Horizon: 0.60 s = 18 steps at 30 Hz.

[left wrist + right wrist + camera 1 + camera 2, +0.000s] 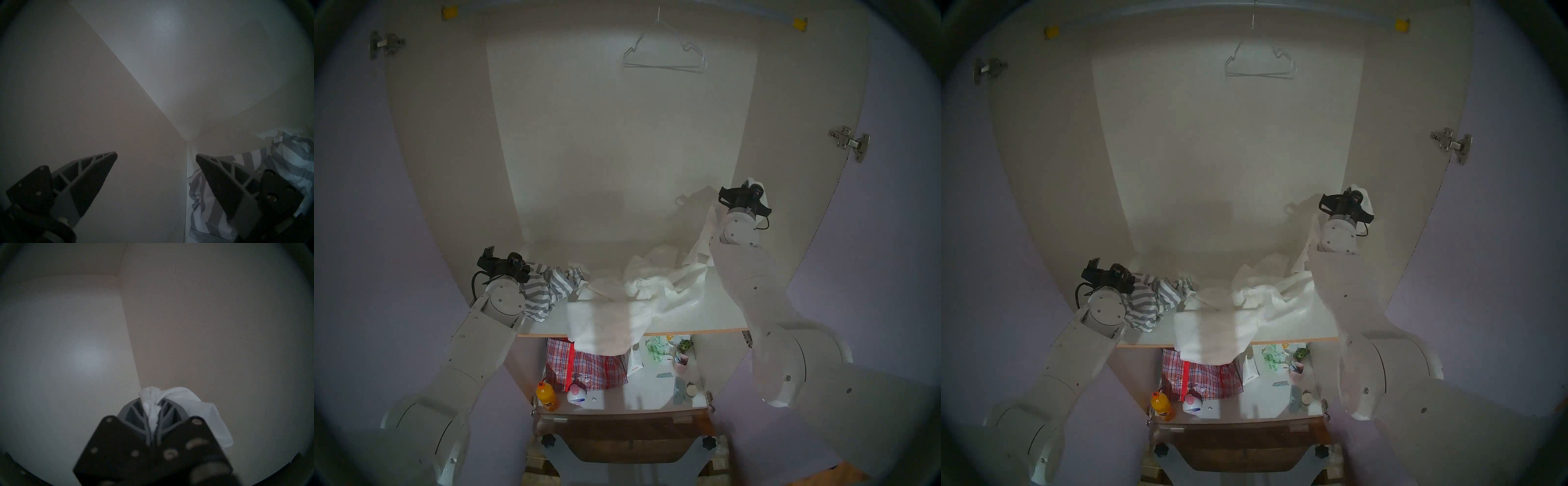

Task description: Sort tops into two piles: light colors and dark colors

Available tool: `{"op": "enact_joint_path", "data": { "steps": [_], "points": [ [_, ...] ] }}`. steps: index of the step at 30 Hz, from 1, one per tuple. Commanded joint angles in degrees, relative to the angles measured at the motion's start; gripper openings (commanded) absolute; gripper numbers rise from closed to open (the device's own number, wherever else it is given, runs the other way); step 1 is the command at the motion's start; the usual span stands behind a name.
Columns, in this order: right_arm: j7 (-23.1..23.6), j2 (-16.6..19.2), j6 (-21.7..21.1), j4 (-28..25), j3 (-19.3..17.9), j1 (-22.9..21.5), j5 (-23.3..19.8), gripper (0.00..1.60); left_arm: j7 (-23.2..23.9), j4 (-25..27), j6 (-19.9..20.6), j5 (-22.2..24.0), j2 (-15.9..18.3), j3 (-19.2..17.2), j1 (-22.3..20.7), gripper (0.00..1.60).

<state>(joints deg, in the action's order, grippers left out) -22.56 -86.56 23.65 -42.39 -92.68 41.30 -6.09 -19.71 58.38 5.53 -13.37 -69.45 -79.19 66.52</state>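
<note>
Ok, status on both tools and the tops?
Right tool shut on white top, lifted. Left tool open, empty, beside striped top. White heap overhangs shelf edge.

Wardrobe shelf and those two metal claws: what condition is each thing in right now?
Left gripper: open, empty, beside the striped top.
Right gripper: shut on the white top, raised near the right wall.
White top: pinched, trailing down to the shelf.
Striped top: crumpled heap at the shelf's left.
White heap: spread mid-shelf, drooping over the front edge.
Hanger: bare on the rail.
</note>
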Motion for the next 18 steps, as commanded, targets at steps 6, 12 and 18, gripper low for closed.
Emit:
{"op": "enact_joint_path", "data": {
  "steps": [6, 12, 18],
  "points": [
    [0.38, -1.31, -1.33, -9.51, -6.38, 5.12, -6.08, 0.0, 0.06, 1.66, -0.15, -0.09, 0.21, -0.05, -1.33, 1.6],
    [0.62, -1.96, -4.24, -10.65, -8.07, 6.65, -9.41, 0.0, 0.02, 1.61, -0.18, -0.07, 0.22, -0.02, -1.35, 1.6],
    [0.89, -2.54, -6.38, -9.96, -7.76, 7.03, -10.21, 0.0, 0.03, 1.65, -0.16, -0.04, 0.24, -0.01, -1.34, 1.6]
  ]
}}
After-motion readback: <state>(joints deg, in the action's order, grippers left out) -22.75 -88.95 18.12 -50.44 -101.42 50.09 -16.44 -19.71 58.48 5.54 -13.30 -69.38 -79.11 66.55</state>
